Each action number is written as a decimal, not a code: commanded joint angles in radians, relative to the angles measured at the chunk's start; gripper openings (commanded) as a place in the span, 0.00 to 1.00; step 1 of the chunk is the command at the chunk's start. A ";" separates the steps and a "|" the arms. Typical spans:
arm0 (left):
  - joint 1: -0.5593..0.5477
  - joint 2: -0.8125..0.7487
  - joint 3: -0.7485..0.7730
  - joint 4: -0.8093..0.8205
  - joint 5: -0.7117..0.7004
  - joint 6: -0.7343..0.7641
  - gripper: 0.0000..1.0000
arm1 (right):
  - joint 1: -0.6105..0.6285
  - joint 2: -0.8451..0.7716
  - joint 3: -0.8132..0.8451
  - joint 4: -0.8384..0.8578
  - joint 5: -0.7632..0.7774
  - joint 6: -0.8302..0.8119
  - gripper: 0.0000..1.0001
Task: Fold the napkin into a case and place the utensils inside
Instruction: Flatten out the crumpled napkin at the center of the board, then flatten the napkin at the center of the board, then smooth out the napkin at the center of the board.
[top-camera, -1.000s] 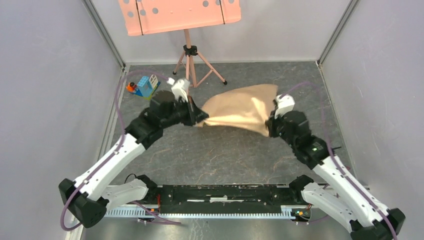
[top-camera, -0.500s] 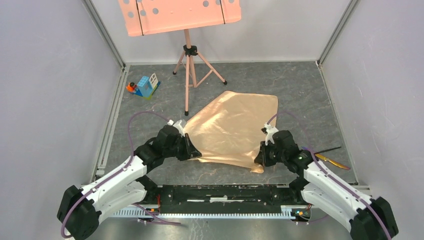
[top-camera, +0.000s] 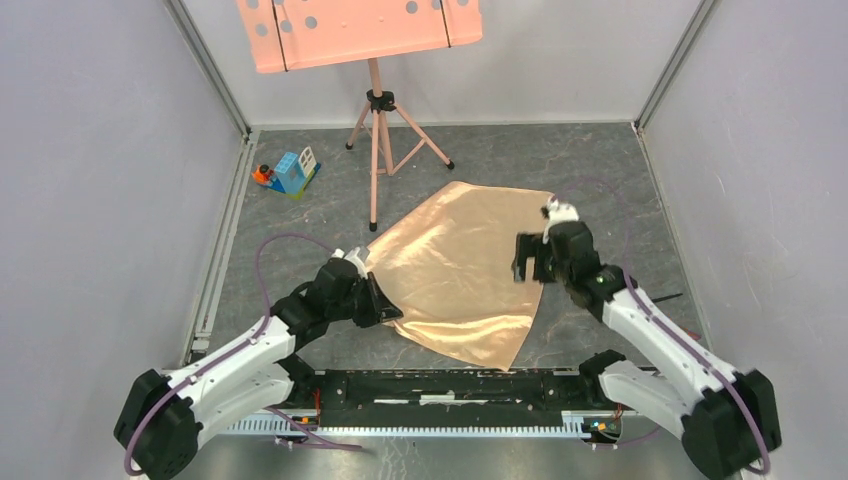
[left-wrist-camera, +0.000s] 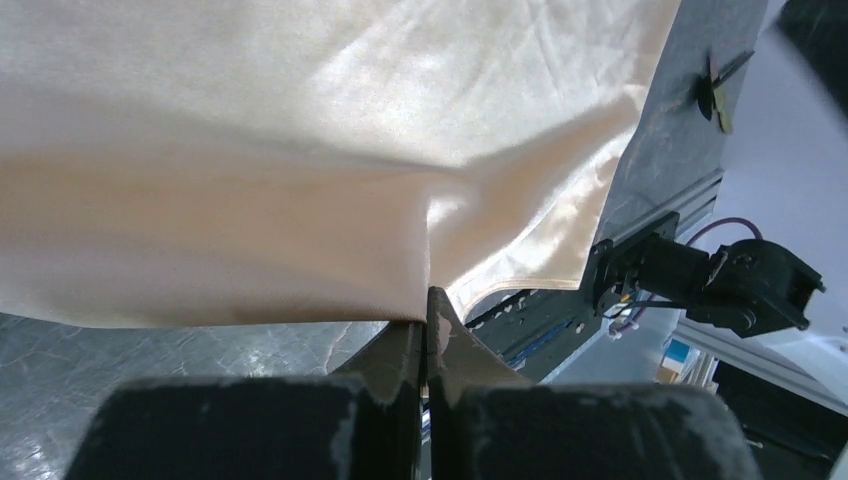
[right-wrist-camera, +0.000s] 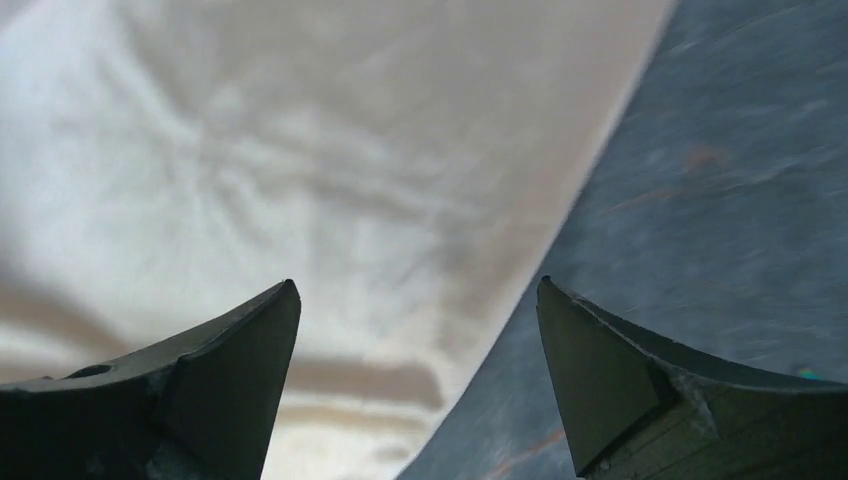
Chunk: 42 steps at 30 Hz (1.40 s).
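- The left fingers (left-wrist-camera: 428, 335) are pinched tight on the near corner of the big, shiny peach-orange satin napkin (top-camera: 455, 270), which spreads away from them.
- The right fingers (top-camera: 530, 262) gape wide and hold nothing. The cloth lies beneath one fingertip and the dark grey marbled worktop (top-camera: 600, 180) beneath the other.
- Beyond the left fingers, past the cloth's far edge, lie what look like slim black-and-gold utensils (left-wrist-camera: 716, 92).

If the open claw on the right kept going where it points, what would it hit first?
Likely the napkin at its right edge, table beside it; the right gripper points down there, height unclear.
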 joint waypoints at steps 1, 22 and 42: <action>-0.009 0.027 0.040 0.052 0.110 -0.014 0.06 | -0.125 0.194 0.142 0.153 0.270 -0.010 0.95; -0.243 0.553 0.222 0.341 0.153 0.040 0.02 | -0.309 0.789 0.284 0.309 0.192 -0.003 0.59; -0.137 0.222 0.373 -0.186 -0.175 0.252 0.98 | -0.043 0.866 0.554 0.301 0.066 0.305 0.90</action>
